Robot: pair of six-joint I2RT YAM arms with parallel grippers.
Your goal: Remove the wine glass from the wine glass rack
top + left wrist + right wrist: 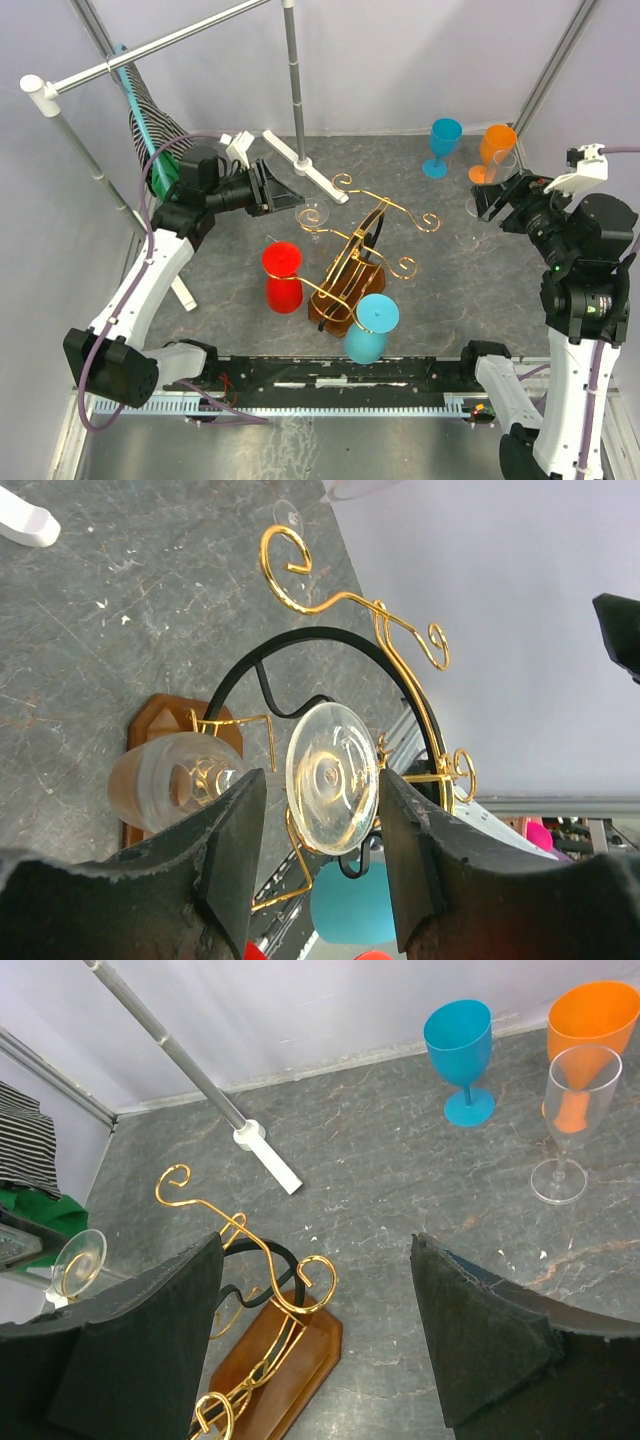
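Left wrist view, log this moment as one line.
Left tool open around foot of clear wine glass | glass on gold wire rack with brown wooden base | right tool open, empty

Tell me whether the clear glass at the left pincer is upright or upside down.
Upside down: the clear glass shows its round foot on top, with the stem running down from it.
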